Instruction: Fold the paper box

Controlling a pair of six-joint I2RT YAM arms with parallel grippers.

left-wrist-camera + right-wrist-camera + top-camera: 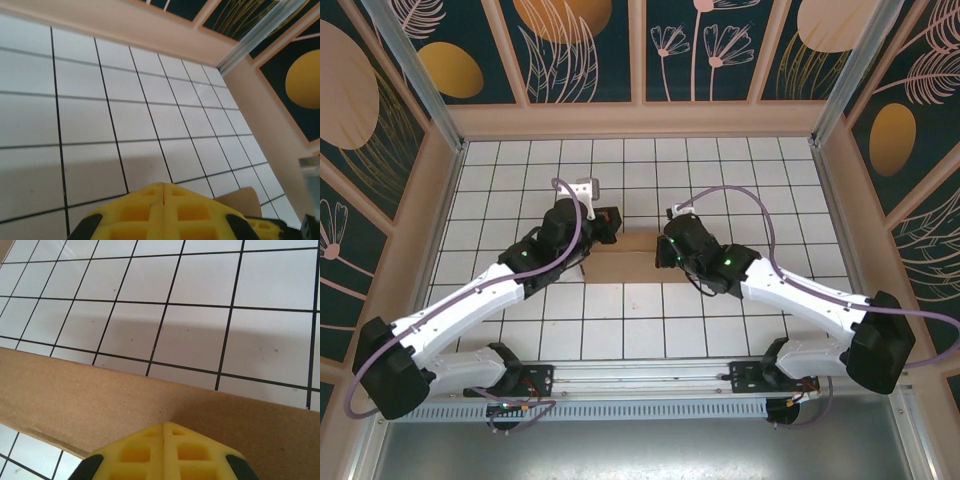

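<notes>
Both claws were fully closed and held nothing: the left gripper and the right gripper. The flat brown corrugated cardboard paper box lay between them, around the middle of the white tiled table, far from every edge

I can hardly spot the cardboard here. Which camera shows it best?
The right wrist view: the paper box crosses the picture as a broad brown band. From above it is a small strip; the left wrist catches a corner.
</notes>
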